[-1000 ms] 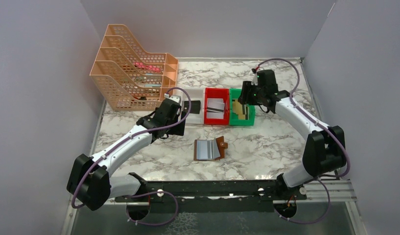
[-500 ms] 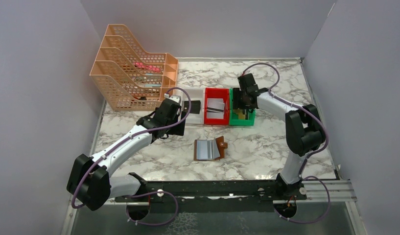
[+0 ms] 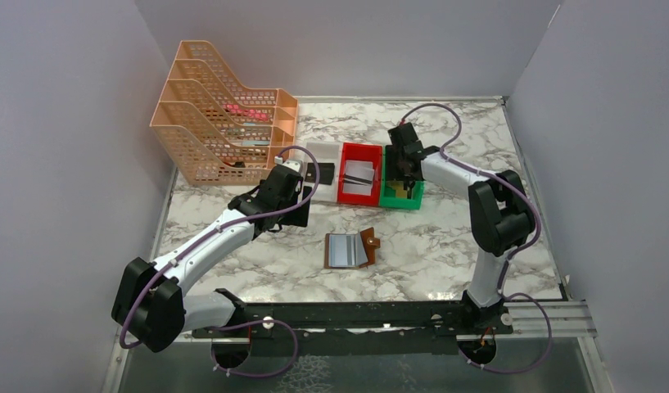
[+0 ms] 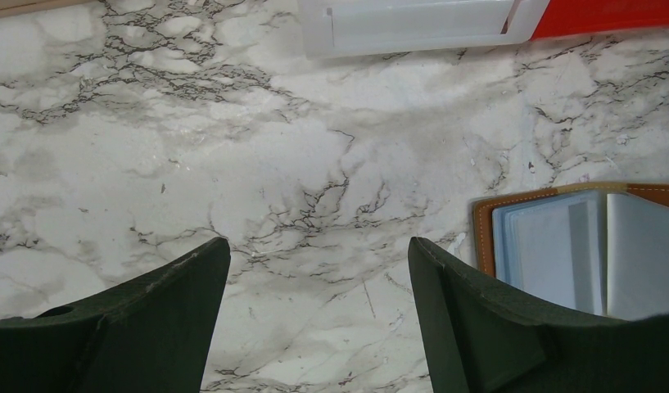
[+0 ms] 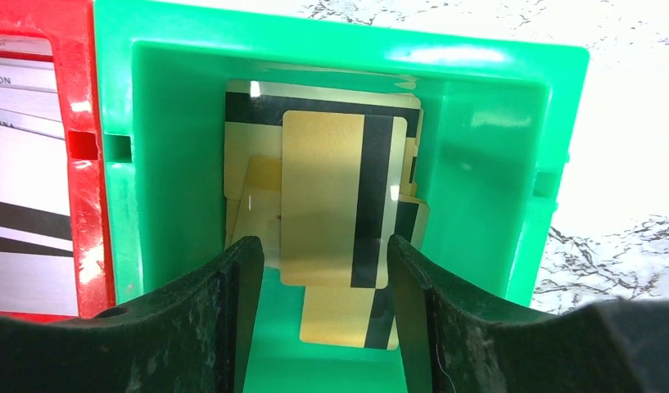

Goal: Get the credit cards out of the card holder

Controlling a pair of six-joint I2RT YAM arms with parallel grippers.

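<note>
Right hand (image 5: 323, 246) deeper in green bin (image 5: 478, 164)

The left arm (image 3: 208, 241) stretches low from its base toward 1 o'clock, and the left gripper (image 4: 314, 254) looks down with its jaws wide apart. The right arm (image 3: 494, 214) stands folded at the elbow, its forearm going toward 10 o'clock. The right gripper (image 5: 324, 250) points down at a slant, fingers parted.

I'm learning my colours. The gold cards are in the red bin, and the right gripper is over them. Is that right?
Wrong bin. The gold cards lie in the green bin, as the right wrist view shows. The right gripper is over them.
</note>
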